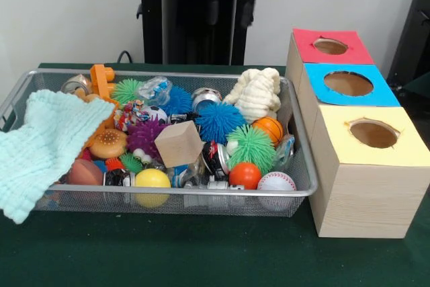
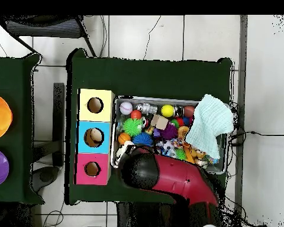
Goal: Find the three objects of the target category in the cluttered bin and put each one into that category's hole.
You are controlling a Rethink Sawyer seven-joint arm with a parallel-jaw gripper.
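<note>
The silver wire mesh bin (image 1: 176, 193) sits left of centre on the green table, full of toys; it also shows in the overhead view (image 2: 162, 99). No polka-dot cloth shows plainly. A small white patch with coloured spots (image 1: 130, 114) lies among the toys, and I cannot tell what it is. The yellow-topped box's round hole (image 1: 373, 134) is at the right, nearest the camera, and shows in the overhead view (image 2: 95, 105). The red and black arm (image 2: 168, 177) overhangs the bin's robot-side edge. The gripper itself shows at the top of the front view.
A mint green waffle-knit cloth (image 1: 47, 146) drapes over the bin's left end. The blue-topped hole (image 1: 348, 83) and red-topped hole (image 1: 330, 46) lie behind the yellow one. A wooden block (image 1: 179, 143), spiky balls and a cream knit toy (image 1: 255, 92) fill the bin.
</note>
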